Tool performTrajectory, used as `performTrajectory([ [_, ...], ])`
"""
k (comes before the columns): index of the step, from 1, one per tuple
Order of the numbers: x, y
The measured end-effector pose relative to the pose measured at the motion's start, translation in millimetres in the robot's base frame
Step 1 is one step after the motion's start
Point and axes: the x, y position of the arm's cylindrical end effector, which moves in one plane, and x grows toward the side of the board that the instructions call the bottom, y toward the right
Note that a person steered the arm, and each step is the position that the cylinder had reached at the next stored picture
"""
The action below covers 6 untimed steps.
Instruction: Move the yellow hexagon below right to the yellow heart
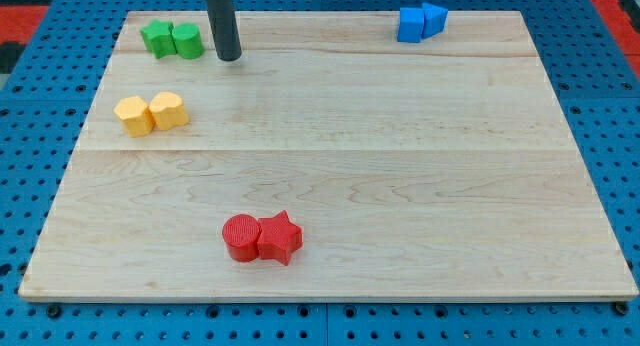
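Contact belongs on the upper-left face of the yellow hexagon (134, 116), a light, rigid, easily sliding block touching the yellow heart (168, 110) near the board's left edge, we judge, while my tip (229, 58), bare and gripping nothing, stands well above, just right of the green blocks (172, 39).

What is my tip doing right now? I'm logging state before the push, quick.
My tip: no gripper, holding nothing, touching no block; just to the view's right of the green blocks, above and right of the yellow hexagon and yellow heart.

Pale wooden board (400, 186) on blue pegboard (40, 166) (red at corners).
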Motion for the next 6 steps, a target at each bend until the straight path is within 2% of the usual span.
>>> performTrajectory([
  [1, 31, -44],
  [2, 32, -133],
  [3, 87, -123],
  [4, 123, -79],
  [6, 162, -128],
])
